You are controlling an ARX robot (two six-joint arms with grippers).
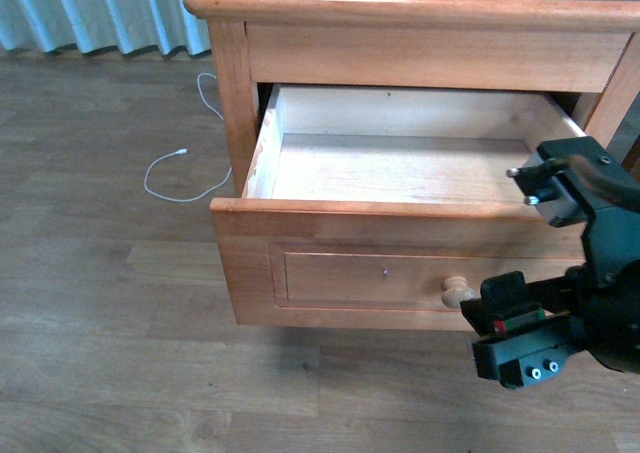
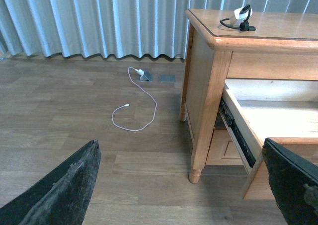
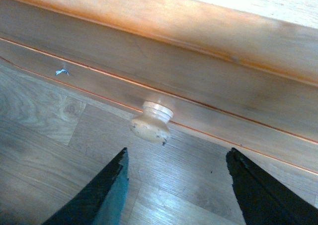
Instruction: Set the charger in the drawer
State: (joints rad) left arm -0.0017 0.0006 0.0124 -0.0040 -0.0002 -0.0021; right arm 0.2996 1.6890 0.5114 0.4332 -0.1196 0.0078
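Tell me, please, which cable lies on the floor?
The thin white cable, looped beside the cabinet; the black one belongs to the charger atop it.

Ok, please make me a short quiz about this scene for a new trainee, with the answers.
1. True or false: the drawer is closed.
2. Where does the charger lie? A) on the floor B) on top of the cabinet C) inside the drawer
3. Which gripper is in front of the drawer's knob, and is it open or shut?

Key
1. False: it is pulled out.
2. B.
3. The right gripper, open.
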